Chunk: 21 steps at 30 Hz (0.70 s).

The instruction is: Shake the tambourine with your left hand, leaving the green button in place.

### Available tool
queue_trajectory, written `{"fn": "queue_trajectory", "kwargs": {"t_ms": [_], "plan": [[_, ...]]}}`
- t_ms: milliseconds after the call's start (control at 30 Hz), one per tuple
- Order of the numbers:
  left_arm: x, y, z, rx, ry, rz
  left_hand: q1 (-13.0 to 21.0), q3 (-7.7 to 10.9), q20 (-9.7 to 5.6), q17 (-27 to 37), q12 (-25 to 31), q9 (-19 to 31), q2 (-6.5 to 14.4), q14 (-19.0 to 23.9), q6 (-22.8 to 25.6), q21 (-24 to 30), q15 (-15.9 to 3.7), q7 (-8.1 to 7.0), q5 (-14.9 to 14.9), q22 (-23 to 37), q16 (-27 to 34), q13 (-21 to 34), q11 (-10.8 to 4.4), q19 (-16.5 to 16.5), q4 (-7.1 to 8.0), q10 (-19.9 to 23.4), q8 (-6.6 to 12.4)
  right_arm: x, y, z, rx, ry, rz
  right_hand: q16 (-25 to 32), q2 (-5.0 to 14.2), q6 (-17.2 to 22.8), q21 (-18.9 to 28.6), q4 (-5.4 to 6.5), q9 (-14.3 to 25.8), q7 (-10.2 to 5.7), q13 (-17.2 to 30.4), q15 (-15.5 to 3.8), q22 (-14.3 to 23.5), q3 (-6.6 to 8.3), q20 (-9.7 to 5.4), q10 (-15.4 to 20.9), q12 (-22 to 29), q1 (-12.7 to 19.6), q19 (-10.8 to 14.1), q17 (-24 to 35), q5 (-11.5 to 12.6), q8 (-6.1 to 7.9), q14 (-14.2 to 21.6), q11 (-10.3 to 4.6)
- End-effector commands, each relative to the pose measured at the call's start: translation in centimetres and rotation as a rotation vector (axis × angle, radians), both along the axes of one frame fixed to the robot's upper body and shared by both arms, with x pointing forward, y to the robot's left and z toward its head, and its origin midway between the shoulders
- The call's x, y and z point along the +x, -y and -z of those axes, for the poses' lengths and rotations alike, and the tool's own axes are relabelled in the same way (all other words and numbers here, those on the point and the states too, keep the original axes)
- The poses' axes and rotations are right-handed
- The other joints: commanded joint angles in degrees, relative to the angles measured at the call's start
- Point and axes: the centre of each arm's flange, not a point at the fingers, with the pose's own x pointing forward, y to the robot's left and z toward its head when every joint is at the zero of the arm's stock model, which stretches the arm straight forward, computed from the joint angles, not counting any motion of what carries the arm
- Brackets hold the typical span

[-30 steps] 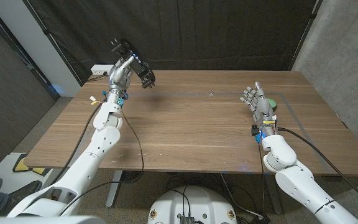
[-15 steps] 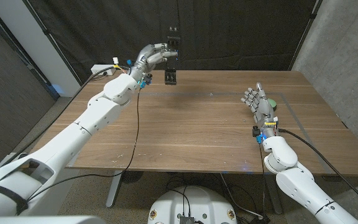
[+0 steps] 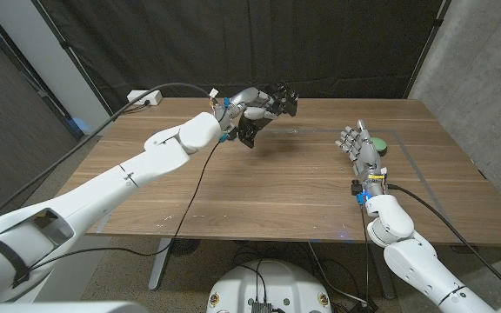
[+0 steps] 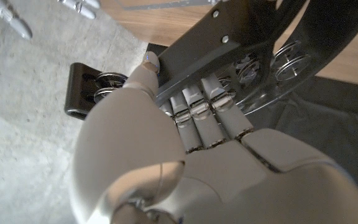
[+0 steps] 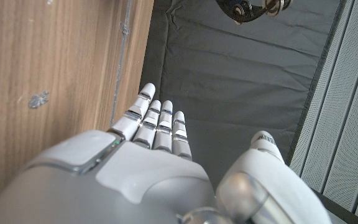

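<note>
Wooden counter point(image 3: 259, 187), brown grain, faint pale line marks across far half. Green button point(image 3: 377, 145) lies on it just beyond right hand point(image 3: 360, 143), which is held above the surface, fingers straight and together.

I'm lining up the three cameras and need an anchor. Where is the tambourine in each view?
Head view: the tambourine is held off the table by the left hand, upper middle, over the far part of the table.
Left wrist view: the black frame with metal jingles fills the upper part, the left hand's fingers curled round it.
Right wrist view: a small piece at the top edge.
Shared landmark: the dark curtain.
</note>
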Motion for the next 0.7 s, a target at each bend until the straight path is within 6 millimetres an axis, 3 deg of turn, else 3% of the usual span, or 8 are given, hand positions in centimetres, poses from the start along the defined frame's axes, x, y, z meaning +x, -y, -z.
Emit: {"fn": "queue_trajectory", "kwargs": {"t_ms": [33,333,533,700], "plan": [[-1.9,-4.5,-2.6,0.189,0.506,-0.332,-0.5,7.20,-0.15,0.3,-0.1,0.0,0.4,2.2,1.7,0.1,-2.58,0.85,0.4,0.3,0.5,0.5,-1.92,0.5,6.72,2.5,0.30,0.2,-0.6,0.0,-0.008,-0.008,-0.009,-0.2,0.54,0.4,-0.1,0.03,0.3,0.11,0.2,0.17,0.1,-0.05,-0.79,0.5,0.1,0.2,0.6,0.1,-0.3,0.19,0.4,-0.14],[-0.7,-12.2,-2.4,-0.320,0.225,-0.064,-0.6,7.46,-0.06,0.5,-0.1,0.3,0.3,2.6,1.7,0.2,-2.53,1.11,0.4,0.4,0.7,0.8,-1.56,0.7,6.58,3.1,0.43,0.4,-1.0,-0.5,-0.023,-0.010,-0.010,-0.2,0.56,0.4,-0.3,0.02,0.3,0.04,0.2,0.16,0.2,-0.11,-0.81,0.4,0.0,0.1,0.6,0.1,-0.3,0.16,0.4,-0.20],[0.6,-16.9,-0.4,-0.653,0.051,0.231,-0.6,7.63,-0.06,0.6,-0.3,0.4,0.2,2.6,1.6,0.2,-2.39,1.24,0.3,0.4,0.7,1.1,-1.57,0.8,6.50,3.0,0.49,0.6,-1.3,-1.0,-0.035,-0.013,-0.010,-0.2,0.60,0.4,-0.4,0.00,0.3,0.04,0.2,0.19,0.2,-0.13,-0.81,0.4,0.0,0.1,0.7,0.1,-0.4,0.15,0.4,-0.18],[1.4,-19.2,1.5,-0.814,-0.031,0.411,-0.7,7.74,-0.07,0.6,-0.4,0.6,0.2,2.4,1.6,0.2,-2.40,1.31,0.3,0.4,0.6,1.3,-1.65,0.7,6.48,2.9,0.53,0.9,-1.7,-1.4,-0.046,-0.012,-0.015,-0.2,0.63,0.4,-0.4,-0.01,0.3,0.07,0.2,0.18,0.2,-0.15,-0.81,0.4,0.0,0.1,0.7,0.1,-0.4,0.16,0.4,-0.14]]}}
